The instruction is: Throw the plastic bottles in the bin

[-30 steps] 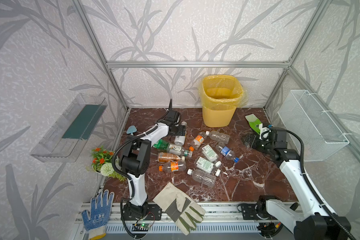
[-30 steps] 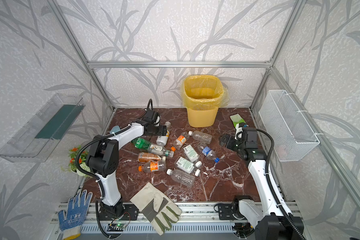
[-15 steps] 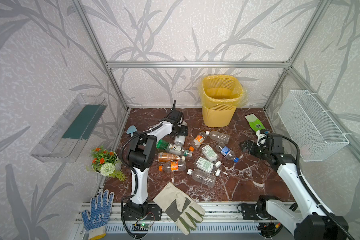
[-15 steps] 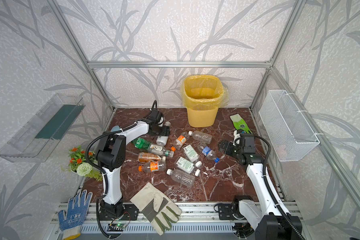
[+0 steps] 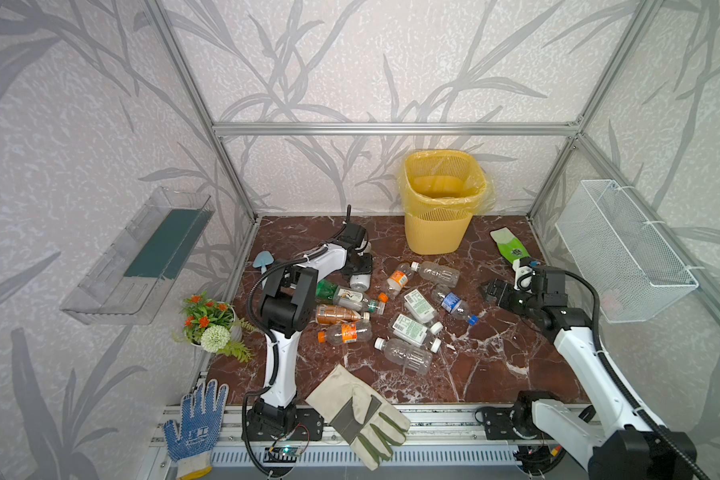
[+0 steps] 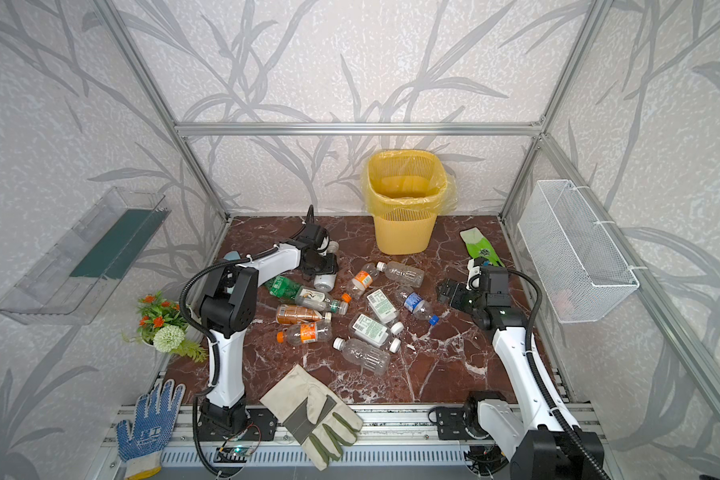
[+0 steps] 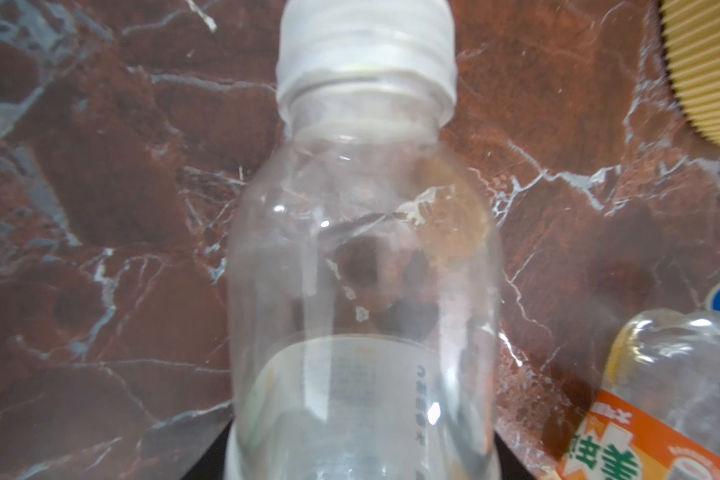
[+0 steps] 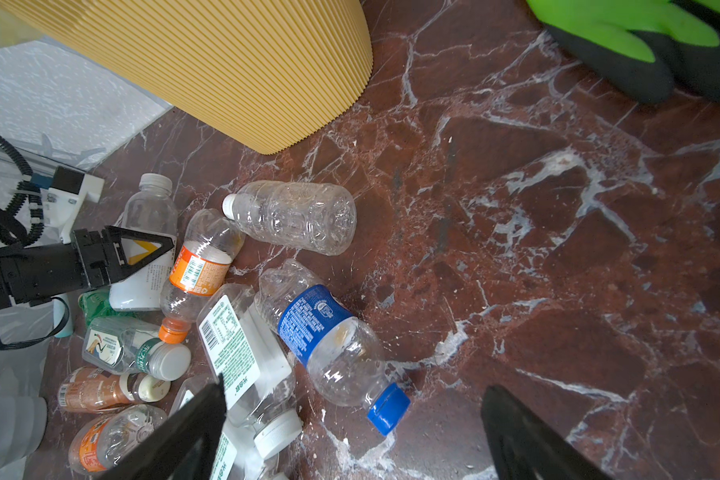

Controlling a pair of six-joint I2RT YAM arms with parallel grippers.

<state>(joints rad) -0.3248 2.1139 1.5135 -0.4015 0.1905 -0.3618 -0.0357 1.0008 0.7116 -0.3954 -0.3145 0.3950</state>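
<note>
Left gripper: jaws closed across the labelled half of the clear bottle, white cap pointing away; it lies on the floor, far-left of the other bottles
Right gripper: jaws wide, holding nothing; poised just right of the blue bottle
Bin: upright at the far wall, right of the held bottle; mouth open, yellow liner; no bottle seen inside
Pile: about a dozen, all lying centre-floor, several touching
Risk, slip: the thin smooth wall may buckle or squirt from the pinch; a grip away from the cap lets that end droop
Risk, snag: the orange bottle lies just beside; a lift could drag it
Risk, rim: the bin is tall; a low carry would hit its lattice, tip it, or drop short
Risk, arms: both reach toward one pile; paths could cross
Surface: polished red-brown marble, white veins; slick, so round bottles roll
Room: aluminium-framed booth, leaf-pattern walls; tray left, basket right; plant near-left; beige glove and blue glove near, green glove far-right
</note>
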